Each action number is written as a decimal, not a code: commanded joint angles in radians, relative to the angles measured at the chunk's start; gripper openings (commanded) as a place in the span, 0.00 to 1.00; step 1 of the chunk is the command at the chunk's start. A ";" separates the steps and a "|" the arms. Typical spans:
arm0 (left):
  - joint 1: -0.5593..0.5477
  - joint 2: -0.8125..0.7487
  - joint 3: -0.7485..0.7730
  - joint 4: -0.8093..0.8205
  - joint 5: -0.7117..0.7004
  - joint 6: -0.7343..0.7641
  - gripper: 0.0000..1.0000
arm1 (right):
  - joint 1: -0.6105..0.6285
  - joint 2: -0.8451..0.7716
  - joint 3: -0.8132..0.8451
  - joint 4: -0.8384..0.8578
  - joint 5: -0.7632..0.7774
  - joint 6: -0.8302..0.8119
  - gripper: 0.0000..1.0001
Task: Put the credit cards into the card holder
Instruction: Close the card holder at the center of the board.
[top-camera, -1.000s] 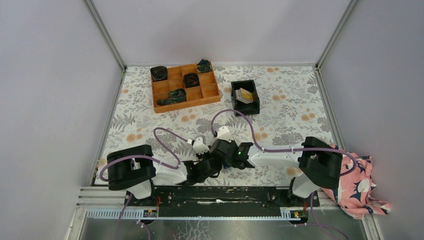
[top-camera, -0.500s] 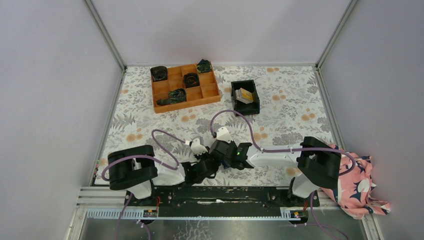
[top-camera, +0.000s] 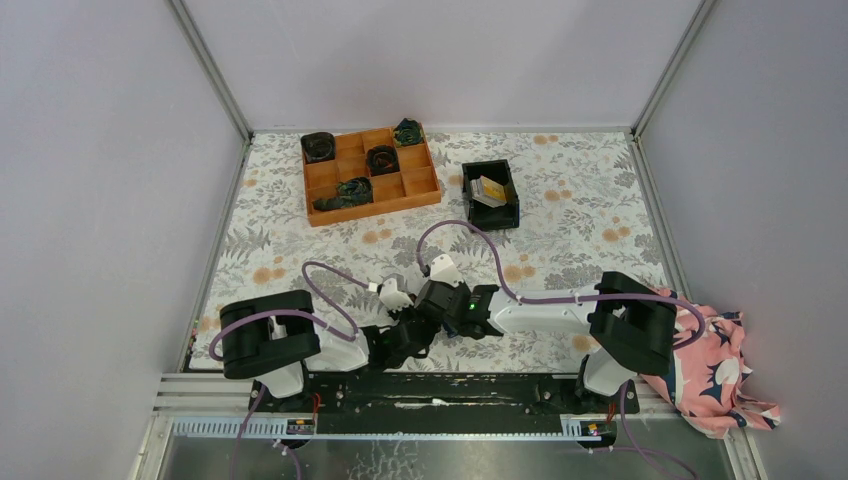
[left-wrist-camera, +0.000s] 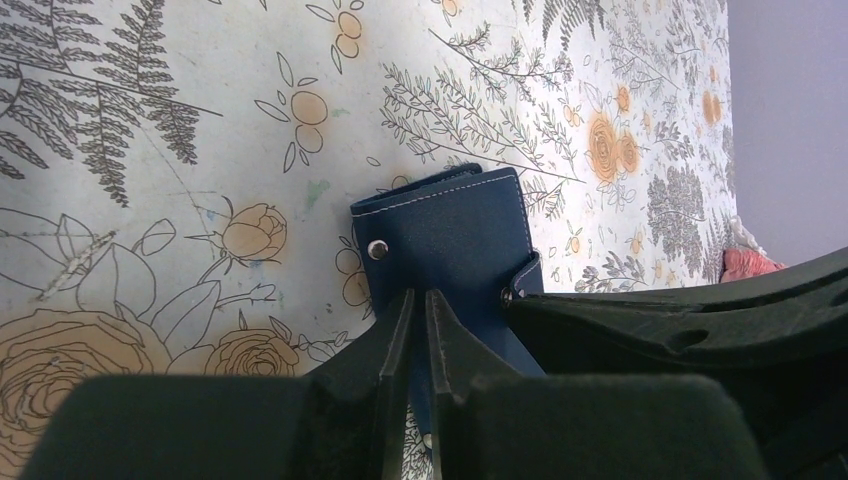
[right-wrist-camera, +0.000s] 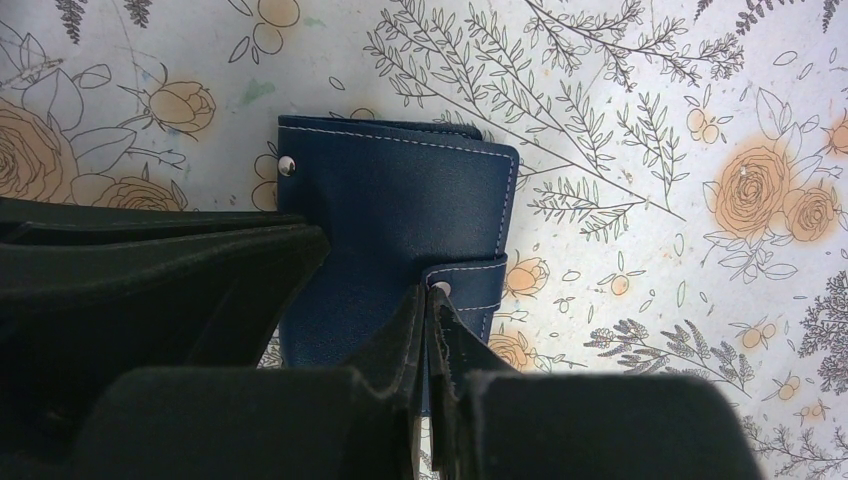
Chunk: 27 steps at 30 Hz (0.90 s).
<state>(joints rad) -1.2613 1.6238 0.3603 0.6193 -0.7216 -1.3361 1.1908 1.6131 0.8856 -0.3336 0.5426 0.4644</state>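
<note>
The card holder (left-wrist-camera: 450, 230), a navy folded wallet, lies closed on the floral table cover near the arm bases. My left gripper (left-wrist-camera: 420, 295) is shut on its near edge, below the snap stud, with blue leather showing between the fingers. My right gripper (right-wrist-camera: 428, 292) is shut on the snap tab (right-wrist-camera: 472, 285) at the side of the card holder (right-wrist-camera: 400, 210). In the top view both grippers (top-camera: 405, 312) (top-camera: 432, 300) meet over the wallet and hide it. The credit cards (top-camera: 488, 189), yellow and grey, lie in the black bin far behind.
The black bin (top-camera: 513, 192) stands at the back, right of centre. An orange compartment tray (top-camera: 375, 207) with dark bundles sits at the back left. A floral cloth (top-camera: 712, 372) hangs off the table's right front corner. Purple cables loop over both arms.
Both grippers have stayed nearly still together over the wallet. The left jaws have narrowed a little onto the leather.
</note>
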 joint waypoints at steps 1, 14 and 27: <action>0.003 0.056 -0.024 -0.031 0.090 0.023 0.15 | 0.017 0.045 0.009 0.017 -0.076 0.046 0.04; -0.005 0.077 -0.008 -0.058 0.059 0.056 0.12 | -0.053 0.029 0.011 0.037 -0.166 -0.006 0.01; -0.007 0.137 0.016 -0.058 0.052 0.111 0.11 | -0.208 0.149 0.058 0.018 -0.471 -0.074 0.00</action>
<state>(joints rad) -1.2617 1.6882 0.3759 0.6926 -0.7654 -1.2938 1.0260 1.6535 0.9592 -0.3687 0.3126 0.3901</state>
